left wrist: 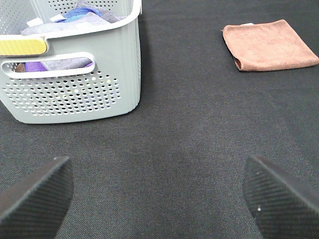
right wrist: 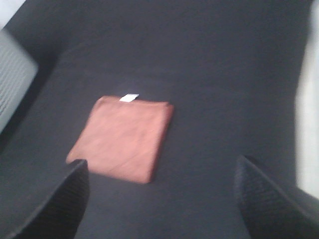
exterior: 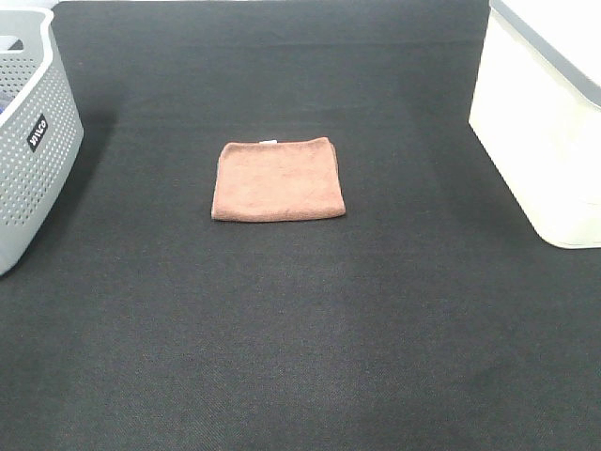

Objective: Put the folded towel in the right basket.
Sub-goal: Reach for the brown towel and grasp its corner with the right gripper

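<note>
The folded brown towel (exterior: 277,179) lies flat on the black table mat, near the middle. It also shows in the left wrist view (left wrist: 269,45) and in the blurred right wrist view (right wrist: 122,138). The right basket (exterior: 545,113) is a white box at the right edge of the high view. Neither arm appears in the high view. My left gripper (left wrist: 159,199) is open and empty, well short of the towel. My right gripper (right wrist: 164,199) is open and empty, above the mat well short of the towel.
A grey perforated basket (exterior: 28,141) stands at the left edge; the left wrist view shows it (left wrist: 75,94) holding blue and purple cloths. The black mat (exterior: 300,338) covers the table around the towel.
</note>
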